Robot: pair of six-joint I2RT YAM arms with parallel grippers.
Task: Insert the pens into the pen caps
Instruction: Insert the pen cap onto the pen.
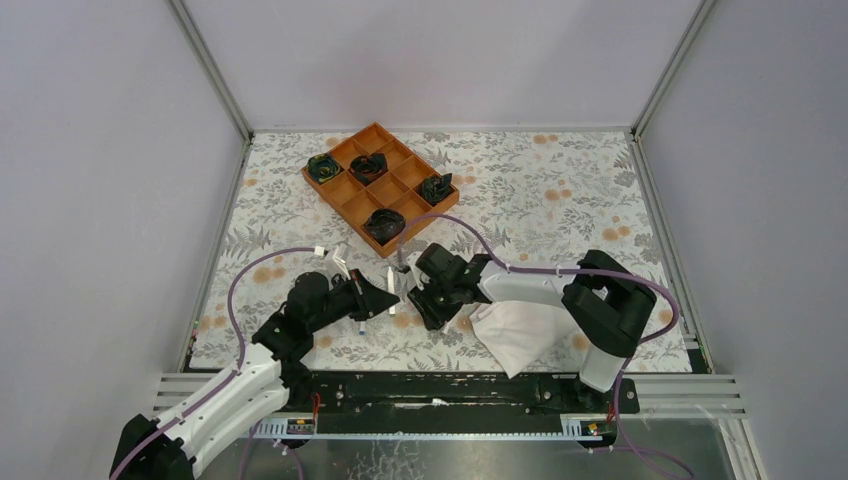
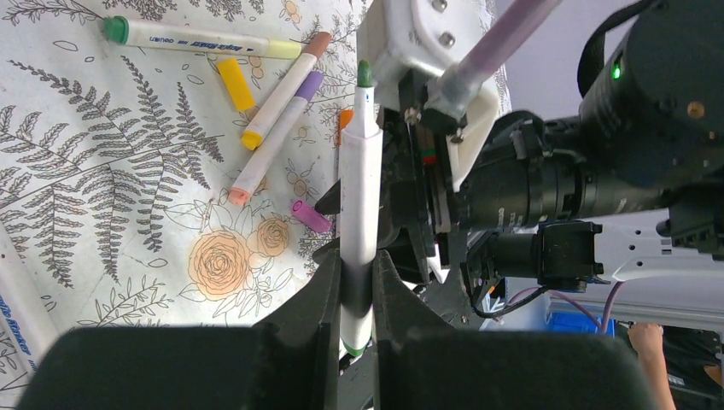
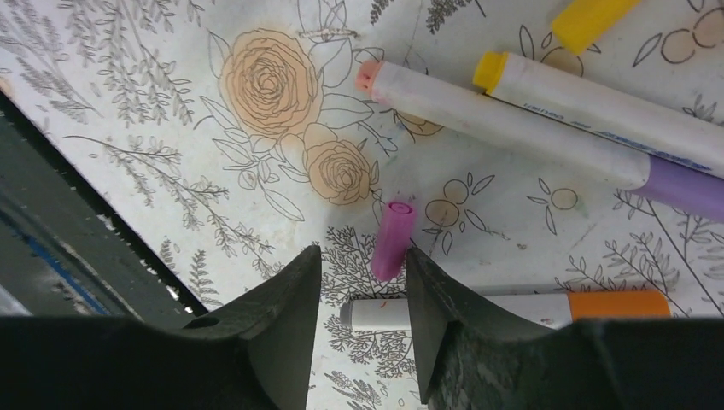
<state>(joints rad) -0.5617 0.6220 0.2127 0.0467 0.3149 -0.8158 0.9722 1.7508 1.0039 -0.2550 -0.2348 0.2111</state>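
At far left, three pens (image 2: 273,137) lying loose and partly crossed on the table (image 1: 560,200), each with a coloured piece on an end (cap or plain end, hard to tell). Just beside them a yellow cap (image 2: 235,83), on its own and fitted to nothing. Next, left gripper (image 2: 357,282) clamped tight on a held pen (image 2: 360,196), bare green tip pointing to the back, toward the tray: presented, not capped. Down on the table close by that pen, a pink cap (image 3: 392,239), lying on its side. Over it the right gripper (image 3: 363,290), fingers apart and gripping nothing, straddling the cap's near end. Under those fingers also an orange-ended pen (image 3: 512,307). Further right, a white cloth (image 1: 520,335) beneath the right arm. Judged early to midway: one pen in hand awaiting a cap, at least two caps loose, no cap picked up yet. Very little room in the middle, with both grippers almost nose to nose and pens crowded below, so any descent onto the pink cap likely tight. Near table edge close behind both arms. More open ground toward the back, short of the tray (image 1: 378,140), and across the right half.
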